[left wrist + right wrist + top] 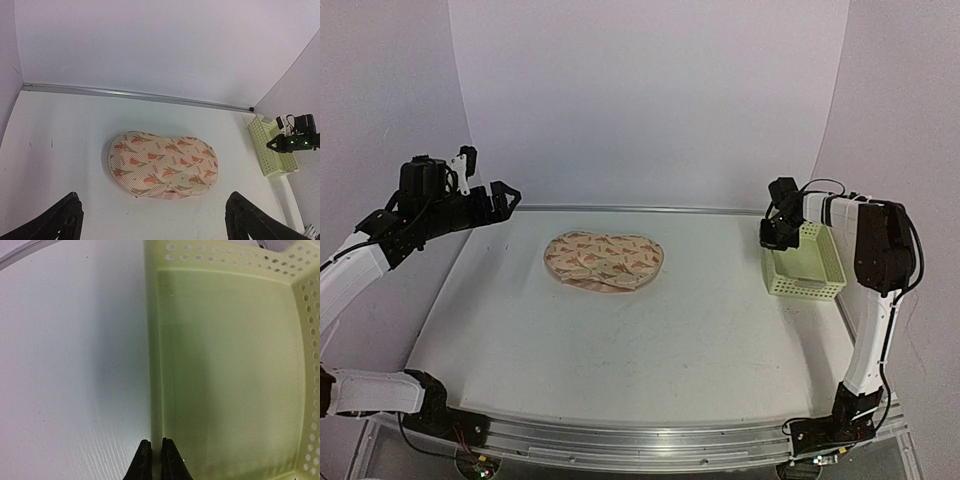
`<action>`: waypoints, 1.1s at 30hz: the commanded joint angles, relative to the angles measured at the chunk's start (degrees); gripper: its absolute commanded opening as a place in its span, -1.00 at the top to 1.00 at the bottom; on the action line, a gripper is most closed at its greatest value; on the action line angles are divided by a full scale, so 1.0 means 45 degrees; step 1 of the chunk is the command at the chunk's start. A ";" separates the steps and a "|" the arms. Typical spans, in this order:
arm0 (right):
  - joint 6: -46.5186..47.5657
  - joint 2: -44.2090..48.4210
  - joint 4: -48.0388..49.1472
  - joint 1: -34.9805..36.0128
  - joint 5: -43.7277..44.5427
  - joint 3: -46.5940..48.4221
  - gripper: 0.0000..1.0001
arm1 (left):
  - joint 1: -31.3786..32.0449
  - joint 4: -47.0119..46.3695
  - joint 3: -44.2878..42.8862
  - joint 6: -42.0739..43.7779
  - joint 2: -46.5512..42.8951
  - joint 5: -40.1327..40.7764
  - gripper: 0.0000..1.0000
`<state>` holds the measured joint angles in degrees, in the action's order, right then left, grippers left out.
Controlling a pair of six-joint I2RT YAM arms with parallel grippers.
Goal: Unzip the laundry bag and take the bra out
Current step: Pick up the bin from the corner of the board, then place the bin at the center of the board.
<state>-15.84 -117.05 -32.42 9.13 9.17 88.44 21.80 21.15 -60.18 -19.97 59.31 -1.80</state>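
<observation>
The right gripper (154,442) is over at the right edge of the counter (620,350), pinched on the left wall of the pale green basket (804,290). In its wrist view one black finger sits outside the wall and the other inside, with the thin plastic rim caught between them and hardly any gap left. What shows of the basket floor is bare, and rows of small holes run along the far and right walls.

The left gripper (507,199) hangs in the air above the far-left corner of the counter, touching nothing. Its fingers (60,220) are spread wide, each near one bottom corner of its wrist view.

The laundry bag (605,260) lies flat near the middle of the counter, a little toward the back wall, well apart from both grippers and from the basket. Its beige-pink face with the orange-red leaf prints is up, the two rounded lobes side by side. A plain pink edge peeks out along its near side.
</observation>
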 commanded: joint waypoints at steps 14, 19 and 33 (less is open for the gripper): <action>0.0374 0.2117 -0.0034 0.1770 0.0500 -0.1046 1.00 | 0.0016 -0.0188 -0.0002 0.0121 -0.0090 0.0188 -0.99; 0.0064 0.2783 -0.0055 0.2782 0.0343 -0.1631 1.00 | 0.0019 -0.0214 -0.0052 0.0130 0.0027 0.0129 -0.99; -0.0816 0.2048 -0.0356 0.6019 0.0239 -0.1023 1.00 | 0.0018 -0.0237 -0.0220 0.0208 0.0405 -0.0159 -0.99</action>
<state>-17.12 -106.48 -34.35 33.15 10.04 79.88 21.80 21.12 -60.18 -19.66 61.28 -1.63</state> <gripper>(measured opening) 0.046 0.997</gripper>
